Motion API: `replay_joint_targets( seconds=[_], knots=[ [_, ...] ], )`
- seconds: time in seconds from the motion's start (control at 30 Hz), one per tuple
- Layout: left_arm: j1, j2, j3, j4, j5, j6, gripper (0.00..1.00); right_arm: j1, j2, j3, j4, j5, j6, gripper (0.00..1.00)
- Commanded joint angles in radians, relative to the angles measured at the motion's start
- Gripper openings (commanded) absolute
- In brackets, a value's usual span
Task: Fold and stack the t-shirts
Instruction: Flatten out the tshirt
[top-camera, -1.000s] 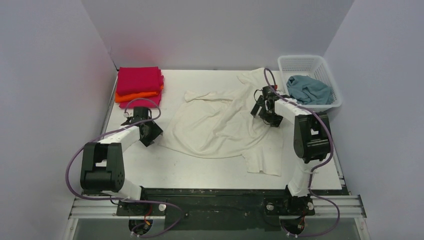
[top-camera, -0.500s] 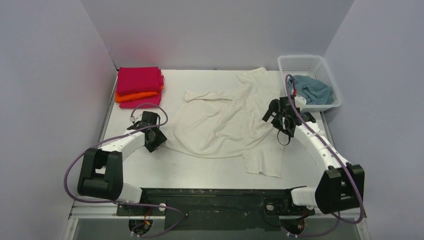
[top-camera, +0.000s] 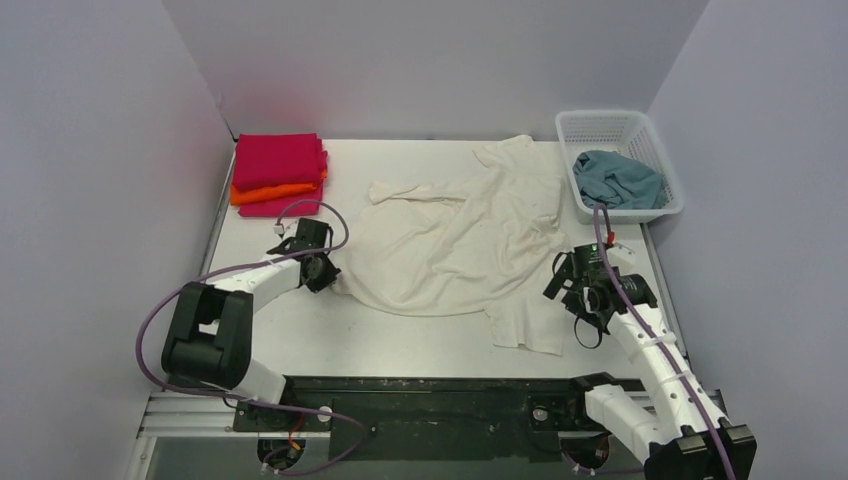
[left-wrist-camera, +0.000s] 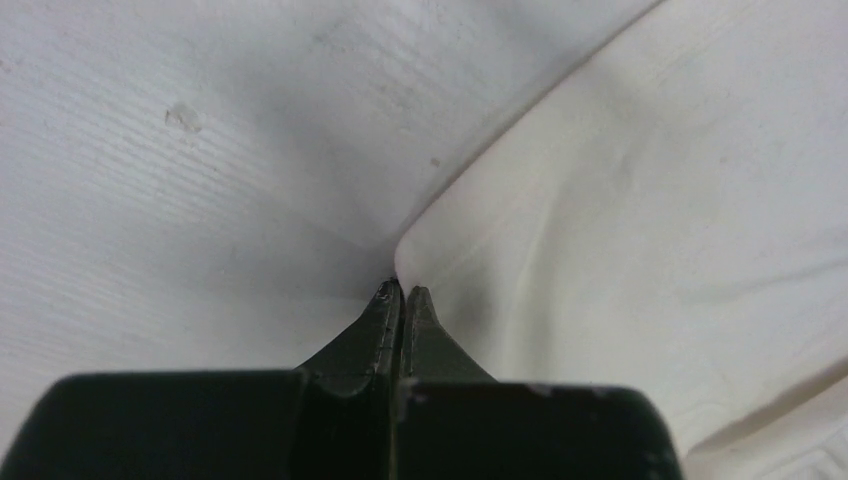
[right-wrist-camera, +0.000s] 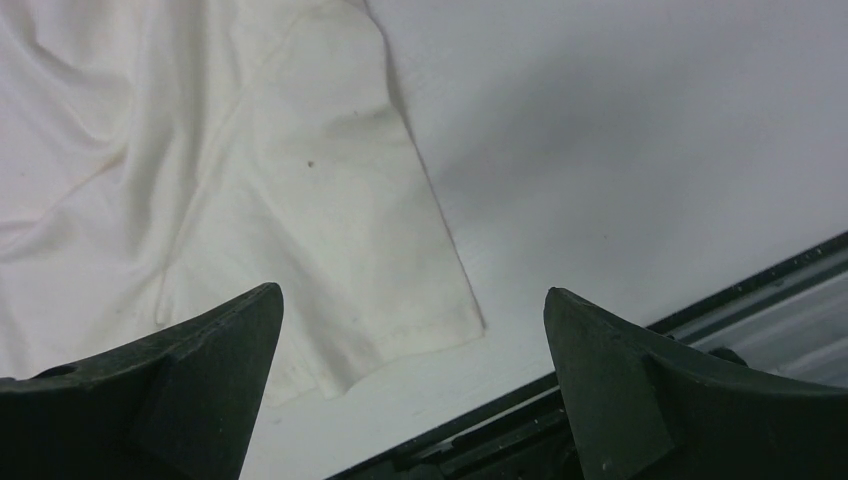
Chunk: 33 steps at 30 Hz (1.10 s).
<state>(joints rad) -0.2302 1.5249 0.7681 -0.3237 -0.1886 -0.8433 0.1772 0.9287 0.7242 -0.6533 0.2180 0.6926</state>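
Note:
A cream t-shirt (top-camera: 450, 240) lies spread and rumpled across the middle of the table. My left gripper (top-camera: 328, 277) is at its left hem, low on the table. In the left wrist view its jaws (left-wrist-camera: 403, 290) are shut, with the shirt's edge (left-wrist-camera: 650, 200) pinched at the tips. My right gripper (top-camera: 578, 298) hovers open just right of the shirt's near sleeve. Seen from the right wrist, that sleeve (right-wrist-camera: 300, 200) lies between and beyond the wide-open fingers (right-wrist-camera: 408, 292). A grey-blue t-shirt (top-camera: 618, 178) sits crumpled in the basket. Folded magenta-pink (top-camera: 278, 160) and orange (top-camera: 275, 190) t-shirts are stacked at the back left.
A white mesh basket (top-camera: 620, 117) stands at the back right corner. The black rail (top-camera: 450, 385) runs along the table's near edge, close under my right gripper. Grey walls enclose the table on three sides.
My left gripper moved right to the shirt's hem and shut on it. My right arm swung from the shirt's far right side toward the near edge, still open.

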Motion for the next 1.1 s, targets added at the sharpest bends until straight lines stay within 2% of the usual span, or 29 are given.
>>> replay_joint_targets(
  seconds=[0.0,0.17,0.37,0.6,0.83,0.97,1.03,1.07],
  knots=[
    [-0.027,-0.093,-0.054,-0.042,-0.028,0.019,0.0,-0.002,-0.048,-0.045,-0.245,-0.013,0.079,0.98],
    [-0.026,-0.171,-0.096,-0.058,-0.043,0.007,0.0,-0.002,-0.099,-0.149,-0.25,-0.066,0.145,0.91],
    [-0.027,-0.184,-0.117,-0.055,-0.037,0.005,0.0,0.008,-0.014,-0.234,-0.02,-0.166,0.165,0.72],
    [-0.03,-0.219,-0.141,-0.033,-0.021,0.003,0.0,0.096,0.134,-0.239,0.012,-0.073,0.199,0.63],
    [-0.031,-0.238,-0.139,-0.037,-0.031,0.004,0.0,0.122,0.228,-0.249,0.092,-0.073,0.222,0.54],
    [-0.031,-0.246,-0.147,-0.033,-0.034,0.001,0.0,0.125,0.271,-0.276,0.143,-0.083,0.234,0.44],
    [-0.031,-0.246,-0.148,-0.025,-0.034,0.0,0.0,0.124,0.292,-0.285,0.177,-0.078,0.23,0.34],
    [-0.031,-0.248,-0.146,-0.025,-0.034,0.0,0.0,0.124,0.296,-0.285,0.193,-0.074,0.227,0.26]
  ],
)
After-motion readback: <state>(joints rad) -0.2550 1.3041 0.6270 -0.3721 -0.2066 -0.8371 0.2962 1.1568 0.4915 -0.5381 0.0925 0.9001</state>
